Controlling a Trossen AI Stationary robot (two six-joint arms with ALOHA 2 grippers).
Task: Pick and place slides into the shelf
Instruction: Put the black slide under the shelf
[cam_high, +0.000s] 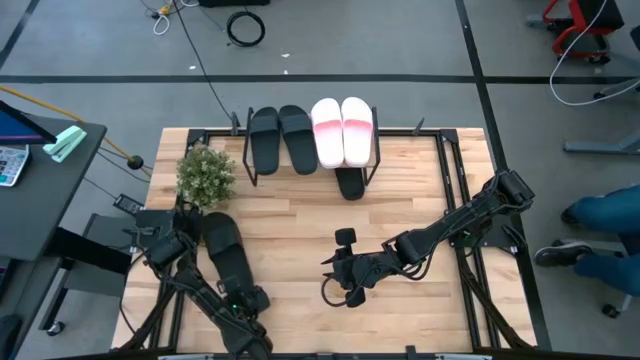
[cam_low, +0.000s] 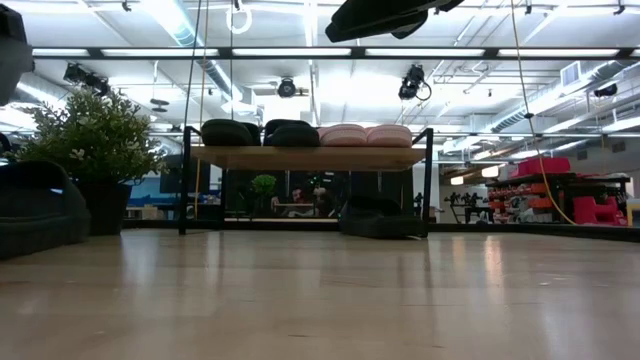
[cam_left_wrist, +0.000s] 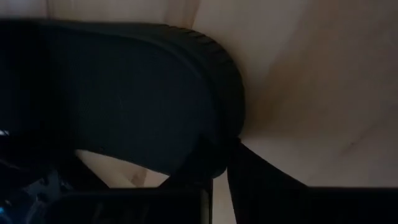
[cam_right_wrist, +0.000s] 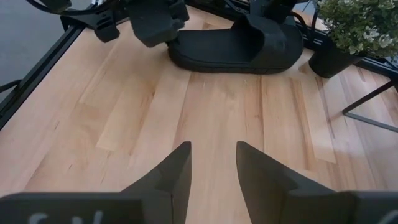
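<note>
I have the left gripper (cam_high: 245, 298) down at the heel end of a black slide (cam_high: 228, 255) that lies on the table (cam_high: 420, 190) at the left side, just beside the plant (cam_high: 205, 172). In the left wrist view its fingers (cam_left_wrist: 211, 155) are together on the rim of this slide, so I judge the grip is only on a thin edge. This is my first worry: the slide is long and soft, and when I lift it, it may hang down, turn, or slip out.

The right gripper (cam_high: 345, 283) waits over the middle of the table with its fingers apart and nothing between them.

The shelf (cam_high: 372, 165) already carries two black slides (cam_high: 281, 138) and two pink-and-white slides (cam_high: 342, 130) on top, and one more black slide (cam_high: 350, 182) lies under it. The top looks full, so I must probably go under the board, where the hanging slide could hit a leg or the plant on the way.
</note>
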